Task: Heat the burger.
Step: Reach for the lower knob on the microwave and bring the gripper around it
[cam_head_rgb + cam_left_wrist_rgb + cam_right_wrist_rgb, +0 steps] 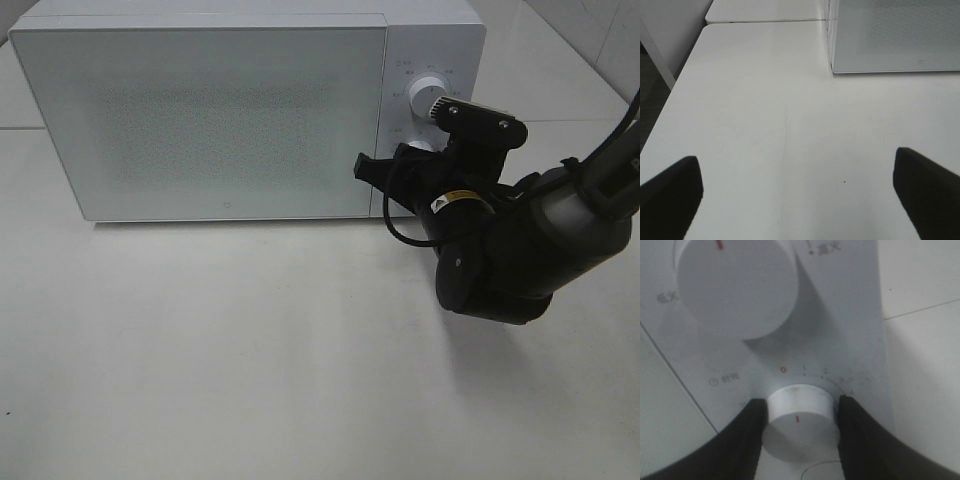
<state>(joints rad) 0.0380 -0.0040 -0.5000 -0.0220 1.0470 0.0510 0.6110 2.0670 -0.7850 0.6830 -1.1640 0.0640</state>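
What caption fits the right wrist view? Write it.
Black right gripper grips lower round white timer knob on white microwave panel.

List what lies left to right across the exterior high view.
Microwave door → upper dial → black arm link. The right end effector, shut on the lower dial, overlaps the upper dial sideways, so it is left out.

White table below; left jaws spread wide apart above it; microwave front standing on table ahead.

White tabletop, softly and evenly lit; a second table abuts it; dark floor beside.
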